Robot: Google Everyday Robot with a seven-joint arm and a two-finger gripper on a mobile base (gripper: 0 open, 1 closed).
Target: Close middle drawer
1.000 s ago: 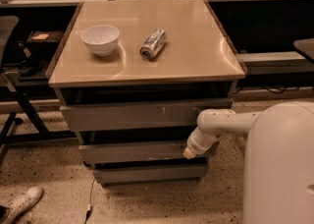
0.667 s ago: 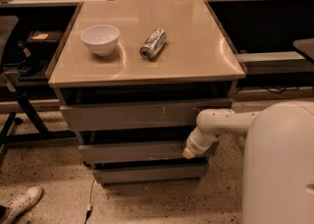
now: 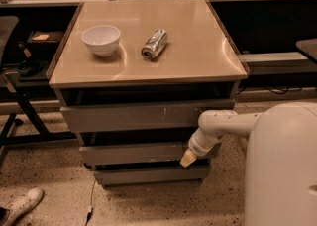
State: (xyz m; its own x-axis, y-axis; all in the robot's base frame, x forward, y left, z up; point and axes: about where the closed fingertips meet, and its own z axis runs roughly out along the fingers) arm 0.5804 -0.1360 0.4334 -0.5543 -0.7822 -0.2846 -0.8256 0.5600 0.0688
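The middle drawer (image 3: 133, 153) is the plain grey front second from the top of the cabinet, with a dark gap above it. It stands slightly out from the cabinet body. My gripper (image 3: 187, 159) is at the end of the white arm reaching in from the right. Its pale tip rests against the right end of the middle drawer's front. The scratched top drawer front (image 3: 148, 116) is above it and the narrower bottom front (image 3: 151, 174) is below it.
On the beige cabinet top (image 3: 198, 46) are a white bowl (image 3: 101, 39) and a tipped metal can (image 3: 154, 44). My white base (image 3: 282, 170) fills the lower right. A chair leg (image 3: 25, 111) and a white shoe (image 3: 20, 206) are at the left, and counters run behind.
My gripper tip has shifted slightly down and left along the middle drawer's front. Nothing else has visibly moved.
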